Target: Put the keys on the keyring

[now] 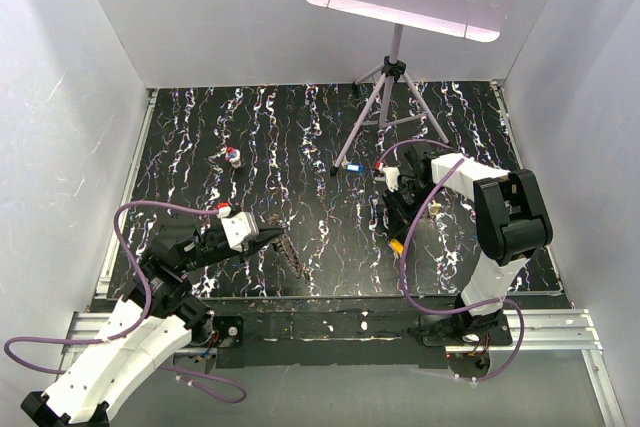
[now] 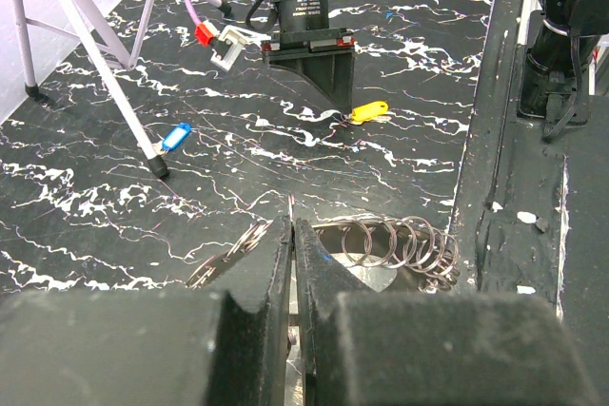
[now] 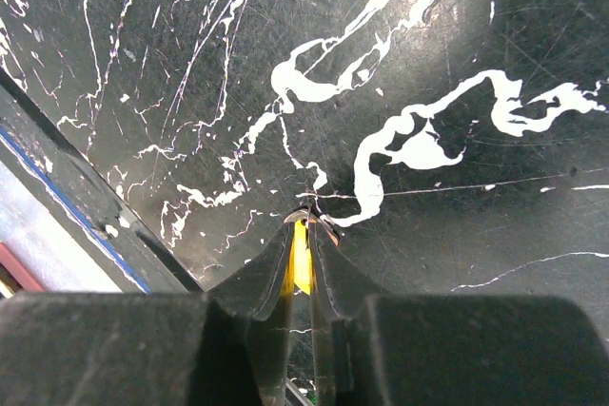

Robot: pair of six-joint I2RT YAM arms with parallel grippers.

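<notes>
My left gripper is shut on the keyring near the table's front edge. In the left wrist view the keyring shows as wire loops right of the fingers and more of the same loops, seen edge-on, on the left. My right gripper is shut on a yellow key, tips down at the table. The yellow key sticks out sideways from the right gripper. A blue key lies by a tripod foot. A small white bottle with a red top stands far left.
A grey tripod stand with a white perforated plate stands at the back centre; its legs cross the left wrist view. White walls enclose the black marbled table. A small beige thing lies by the right arm.
</notes>
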